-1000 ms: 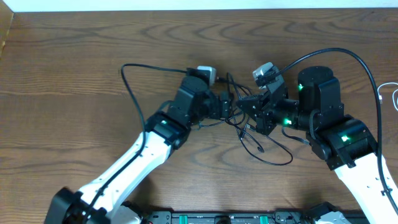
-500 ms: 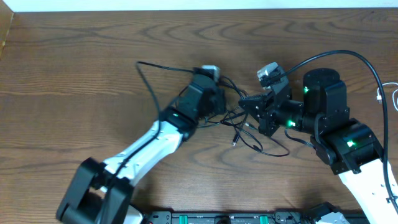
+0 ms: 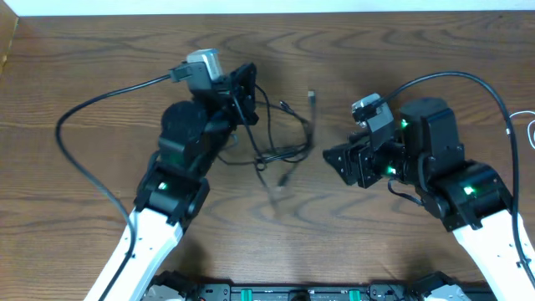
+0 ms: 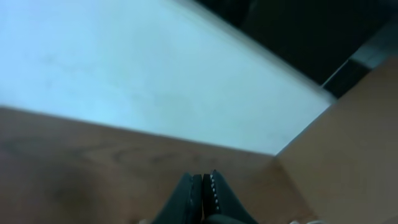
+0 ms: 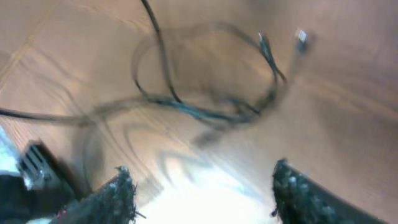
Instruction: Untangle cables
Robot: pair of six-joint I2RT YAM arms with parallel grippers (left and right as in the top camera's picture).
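The left hand (image 3: 244, 90) is raised over the surface (image 3: 92, 58) with its fingers (image 4: 188, 196) pressed together. Strands of the black cables (image 3: 282, 142) run right up to its tips, so it seems to pinch one, though its own camera shows no cord. The black cables sit in a loose knot just right of it, with plug ends sticking out. The right hand (image 3: 341, 163) is spread and empty, apart from the knot. A white cable (image 3: 527, 125) lies at the far right edge. The step looks like pulling one strand free of the bundle. Next, the right hand should probably pin another strand so the two can draw apart. No container is in view.
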